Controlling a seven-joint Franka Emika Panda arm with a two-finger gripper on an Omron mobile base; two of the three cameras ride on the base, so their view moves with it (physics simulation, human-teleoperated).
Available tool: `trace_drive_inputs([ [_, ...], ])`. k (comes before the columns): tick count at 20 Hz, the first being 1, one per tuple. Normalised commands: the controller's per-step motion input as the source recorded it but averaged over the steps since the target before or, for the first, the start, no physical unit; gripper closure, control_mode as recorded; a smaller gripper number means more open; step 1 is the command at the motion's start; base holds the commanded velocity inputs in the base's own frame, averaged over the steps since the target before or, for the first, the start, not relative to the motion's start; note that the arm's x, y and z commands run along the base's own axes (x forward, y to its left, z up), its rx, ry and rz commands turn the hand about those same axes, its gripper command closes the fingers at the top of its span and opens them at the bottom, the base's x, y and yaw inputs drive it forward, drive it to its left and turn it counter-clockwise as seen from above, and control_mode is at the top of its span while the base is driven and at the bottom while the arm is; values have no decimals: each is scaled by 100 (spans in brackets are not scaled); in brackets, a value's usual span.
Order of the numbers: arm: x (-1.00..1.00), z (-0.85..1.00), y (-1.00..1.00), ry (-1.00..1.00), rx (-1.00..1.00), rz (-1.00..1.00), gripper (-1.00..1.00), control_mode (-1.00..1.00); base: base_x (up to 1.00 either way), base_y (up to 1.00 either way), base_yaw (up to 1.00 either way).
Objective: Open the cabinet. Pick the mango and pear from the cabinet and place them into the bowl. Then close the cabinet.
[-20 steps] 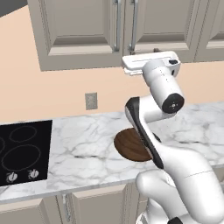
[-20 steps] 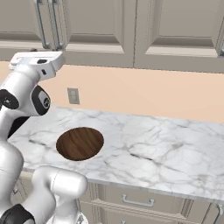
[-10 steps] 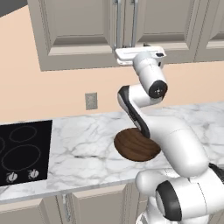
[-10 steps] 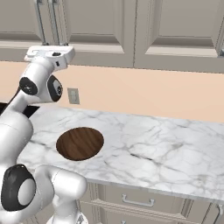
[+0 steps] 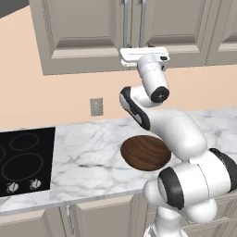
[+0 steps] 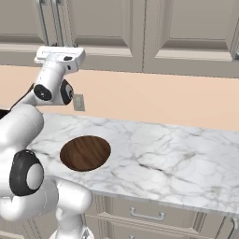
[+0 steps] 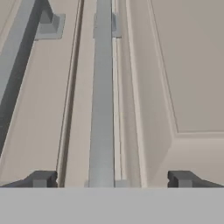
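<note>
Jaws wide astride handle (image 7: 103, 100)

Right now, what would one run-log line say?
step: reaching for handle | cabinet: shut | jaws: open, straddling handle | bowl: empty

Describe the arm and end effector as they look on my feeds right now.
The arm is glossy white with rounded links and dark grey to black joint bands. Its hand is a flat white block. The end effector has two small, dark grey, squared fingertips. No cables are visible, but the hand has a small dark mark.

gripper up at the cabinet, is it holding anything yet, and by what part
Nothing is held. The gripper is open, its fingers standing apart on either side of a cabinet door handle, not closed on it.
</note>
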Motion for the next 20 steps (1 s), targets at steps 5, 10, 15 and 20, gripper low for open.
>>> trace_drive_inputs([
  [5,13,0,0,1,1,0,100,-100,0,0,0],
  [10,0,3,0,0,0,0,100,-100,0,0,0],
  [15,0,1,0,0,0,0,100,-100,0,0,0],
  [20,-32,4,-25,0,0,-2,100,-100,0,0,0],
])
